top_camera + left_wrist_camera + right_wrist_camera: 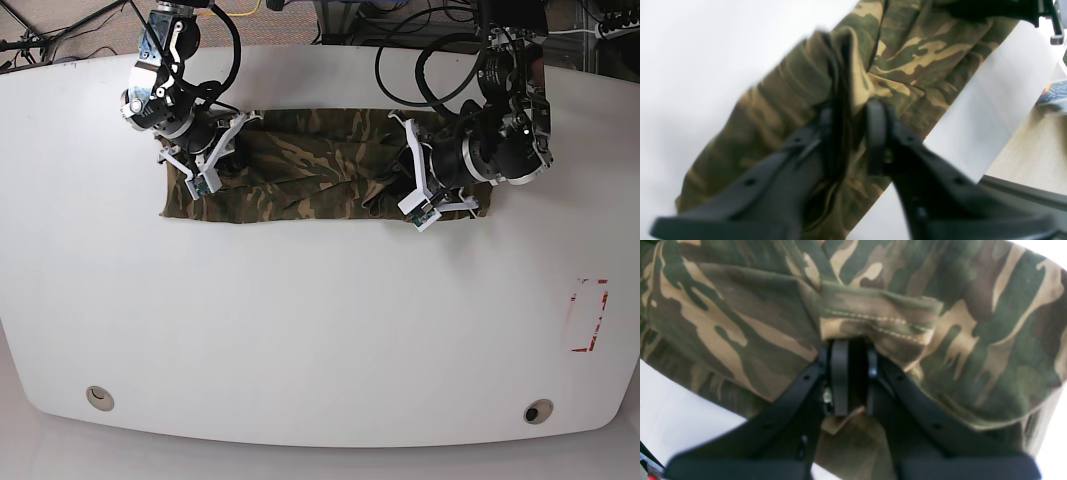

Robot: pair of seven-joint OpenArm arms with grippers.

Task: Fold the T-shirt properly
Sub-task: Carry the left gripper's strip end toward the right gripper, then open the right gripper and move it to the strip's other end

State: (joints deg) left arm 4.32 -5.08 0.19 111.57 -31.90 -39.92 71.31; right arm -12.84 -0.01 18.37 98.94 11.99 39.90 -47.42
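camo t-shirt point(300, 175) strip, both grippers at ends

You have a white table point(300, 330) with rounded corners. The camouflage T-shirt point(300, 180) lies on it as a long band near the far edge; a red-outlined mark point(588, 315) sits at your right.

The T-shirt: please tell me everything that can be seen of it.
The T-shirt is soft cloth in green, brown and tan camouflage. It lies as a long, wrinkled band across the far part of the white table. The right pincer clamps a stitched hem; the left pincer, jaws slightly apart, has a bunched fold between them.
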